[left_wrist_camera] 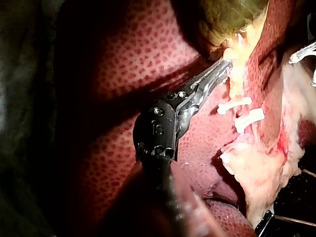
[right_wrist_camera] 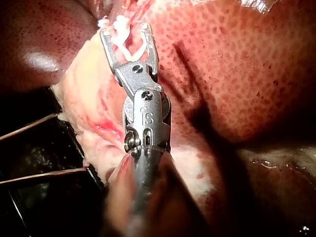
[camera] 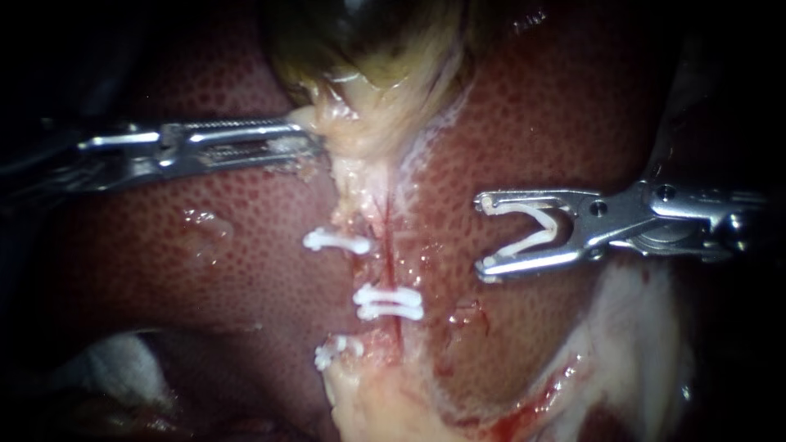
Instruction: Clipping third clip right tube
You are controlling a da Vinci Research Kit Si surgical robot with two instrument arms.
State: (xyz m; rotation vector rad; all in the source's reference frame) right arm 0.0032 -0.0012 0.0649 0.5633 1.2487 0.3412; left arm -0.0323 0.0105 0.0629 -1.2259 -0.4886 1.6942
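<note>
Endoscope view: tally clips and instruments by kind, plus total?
Clips on the tissue: 5
Loaded clip, held in the right instrument: 1
Instruments: 2, the left instrument gripping the gallbladder at its lower end, and the right instrument
Total: 8

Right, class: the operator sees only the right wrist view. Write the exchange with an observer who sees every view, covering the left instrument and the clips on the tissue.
Operator: Where is my left instrument?
Observer: The left instrument has its jaws shut on pale tissue just below the gallbladder.
Operator: How many clips are on?
Observer: Five: an upper clip, two middle clips and two lower clips.
Operator: Is my clip at the tube yet?
Observer: No; the right instrument, holding its white clip, stands apart from the tube, over the liver.
</note>
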